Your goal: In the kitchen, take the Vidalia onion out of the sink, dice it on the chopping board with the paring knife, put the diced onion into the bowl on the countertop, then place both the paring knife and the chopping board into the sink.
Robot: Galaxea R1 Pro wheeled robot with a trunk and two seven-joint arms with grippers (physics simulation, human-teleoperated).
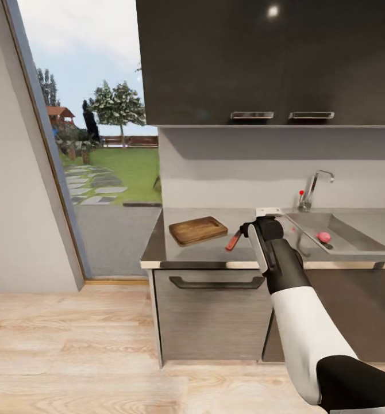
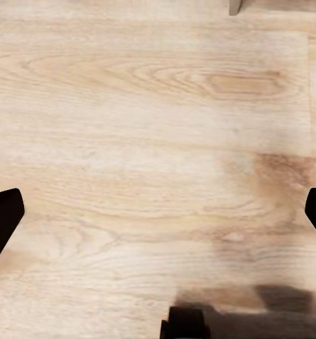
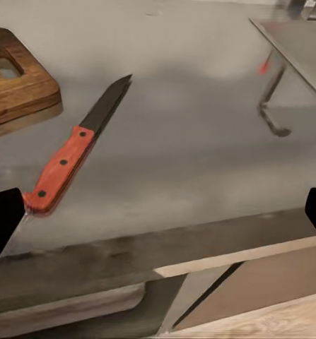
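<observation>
The paring knife (image 3: 73,152) lies flat on the countertop (image 3: 193,162), just beside the chopping board (image 1: 197,230); the Vidalia onion (image 1: 323,236) rests in the sink (image 1: 359,227). The right gripper (image 3: 158,212) is spread wide above the counter edge. It should be centred over the red handle, aligned across it, then lowered squarely before closing.
</observation>
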